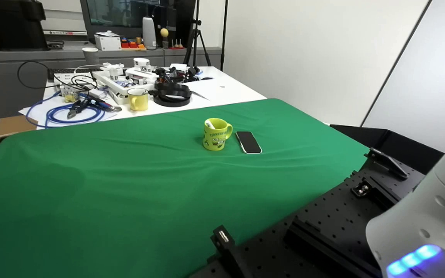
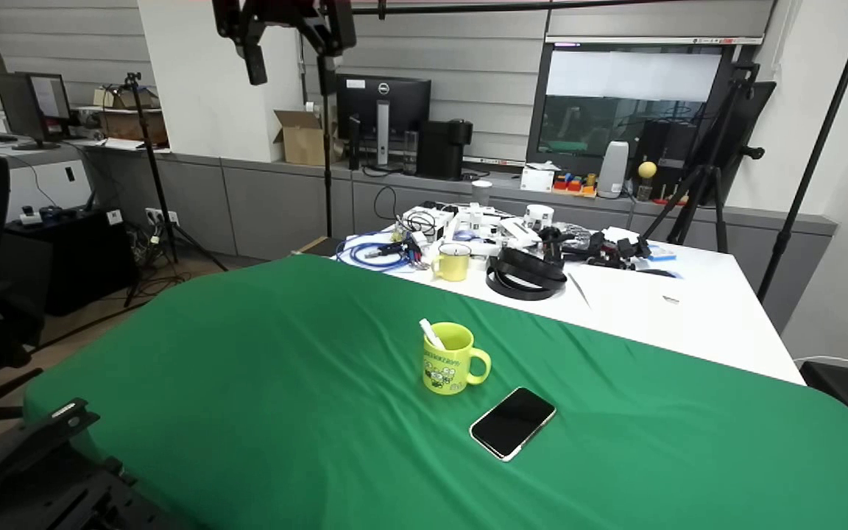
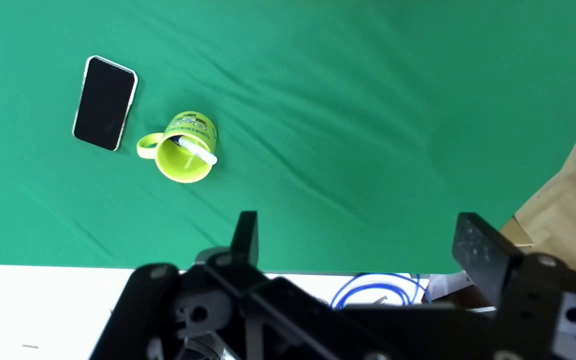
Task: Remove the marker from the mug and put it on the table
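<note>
Clearly, we are at the approach. The green-covered table [image 1: 141,181] spreads beneath our gripper [image 3: 358,222], which hangs well above it with its jaws wide apart and nothing between them. The yellow-green mug [image 2: 444,370] stands upright there, and the marker [image 3: 198,151] leans inside it, dark end down, pale end poking past the rim. Next, we judge, we should shift over the mug, align across that pale end and descend gently, sparing the rim.

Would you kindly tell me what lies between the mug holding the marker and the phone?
Only the table's green cloth lies between the mug and the phone; the wrist view shows this.
</note>
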`<control>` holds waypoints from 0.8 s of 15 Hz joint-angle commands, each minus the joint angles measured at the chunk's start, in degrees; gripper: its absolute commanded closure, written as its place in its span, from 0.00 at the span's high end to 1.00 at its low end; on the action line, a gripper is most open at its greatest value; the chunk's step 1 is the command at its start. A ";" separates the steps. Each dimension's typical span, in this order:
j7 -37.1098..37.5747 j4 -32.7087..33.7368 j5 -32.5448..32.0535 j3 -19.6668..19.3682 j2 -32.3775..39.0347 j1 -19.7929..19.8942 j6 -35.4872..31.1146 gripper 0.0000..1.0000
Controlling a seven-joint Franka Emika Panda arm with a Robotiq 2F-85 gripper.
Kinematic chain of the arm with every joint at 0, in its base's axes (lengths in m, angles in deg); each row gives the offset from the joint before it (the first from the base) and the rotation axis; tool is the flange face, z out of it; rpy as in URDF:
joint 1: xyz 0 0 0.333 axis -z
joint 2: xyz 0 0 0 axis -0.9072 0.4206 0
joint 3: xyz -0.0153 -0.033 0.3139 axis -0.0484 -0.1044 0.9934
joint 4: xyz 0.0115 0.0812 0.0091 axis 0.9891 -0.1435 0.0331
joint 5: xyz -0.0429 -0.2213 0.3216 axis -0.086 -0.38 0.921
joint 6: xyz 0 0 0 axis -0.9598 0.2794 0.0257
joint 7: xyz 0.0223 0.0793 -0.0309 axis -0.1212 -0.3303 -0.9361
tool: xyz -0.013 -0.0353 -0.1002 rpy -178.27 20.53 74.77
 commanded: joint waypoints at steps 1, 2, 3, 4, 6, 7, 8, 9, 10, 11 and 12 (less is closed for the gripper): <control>3.55 10.14 -5.54 0.47 11.71 2.60 3.35 1.00; 5.55 12.81 -8.78 1.10 14.56 3.85 4.66 1.00; 8.94 15.11 -14.14 2.18 17.03 5.44 4.78 1.00; 11.39 17.51 -18.96 2.53 19.32 6.13 5.60 1.00; 16.42 21.80 -28.86 2.78 23.28 6.58 6.72 1.00; 17.56 23.51 -32.32 2.44 24.98 6.02 7.16 1.00; 18.31 24.41 -34.60 1.84 26.22 5.29 6.95 1.00; 14.84 19.90 -30.64 0.28 22.79 4.38 4.64 1.00; 15.67 21.31 -32.42 0.16 24.29 4.19 4.87 1.00; 15.95 22.21 -33.05 0.07 25.27 4.02 5.04 1.00; 16.08 22.72 -33.45 0.02 25.83 3.93 5.13 1.00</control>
